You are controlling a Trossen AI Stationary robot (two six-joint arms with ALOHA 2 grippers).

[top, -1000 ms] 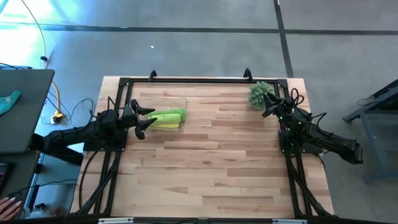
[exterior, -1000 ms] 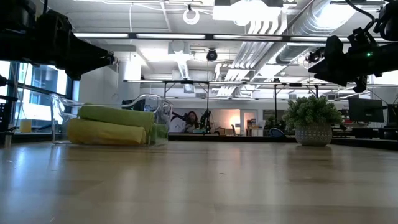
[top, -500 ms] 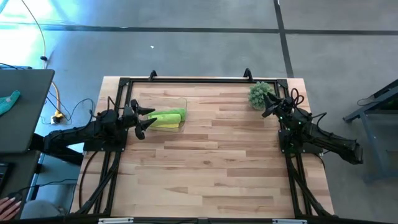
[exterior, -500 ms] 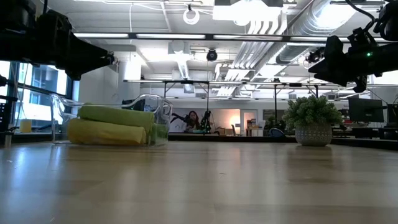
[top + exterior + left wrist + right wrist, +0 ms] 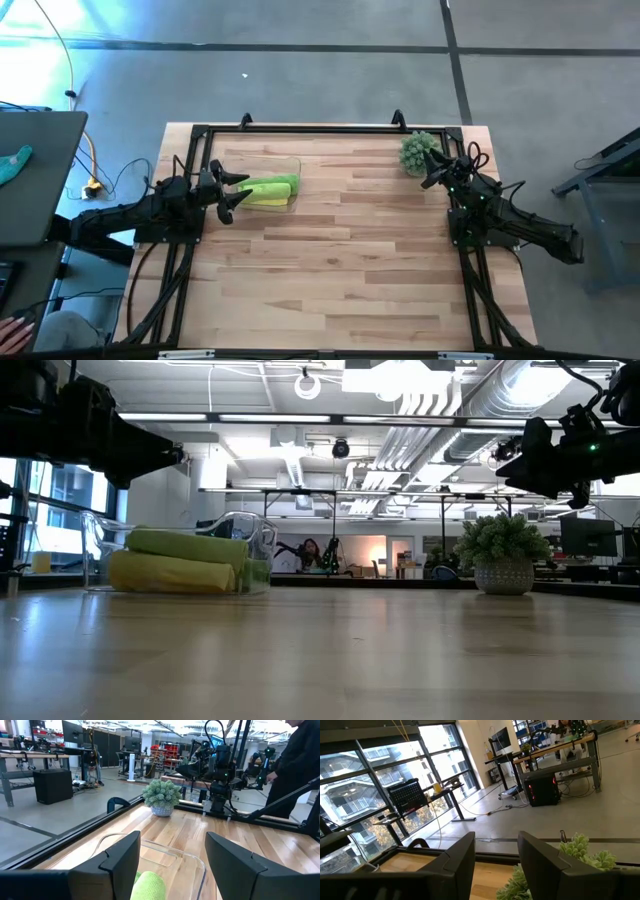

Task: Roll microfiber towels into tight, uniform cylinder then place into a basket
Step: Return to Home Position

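Toward the far left of the pale wooden plank worktop (image 5: 350, 270), the shallow clear plastic basket (image 5: 291, 164) is sitting with the rolled microfiber towels inside it. A lime green rolled towel (image 5: 188, 543) is lying on top of a yellow rolled towel (image 5: 172, 572), both stretched lengthwise along the basket. A sliver of green is showing low at the basket's end in the low view; it may be another green roll, but I cannot tell for sure.

I am holding my left pincer (image 5: 238, 188) up off the worktop at the basket's left end, with its two dark fingers spread and nothing between them. From my left wrist, the tip of the green roll and the basket's clear rim are showing just beyond those fingers.

I am keeping my right pincer (image 5: 429, 171) raised at the worktop's right side, just beside the spiky green ball plant in its small pale pot (image 5: 418, 150). Its fingers are standing apart and are gripping nothing.

Beyond the worktop, a person in dark clothing (image 5: 300, 755) is standing near my right arm's base.
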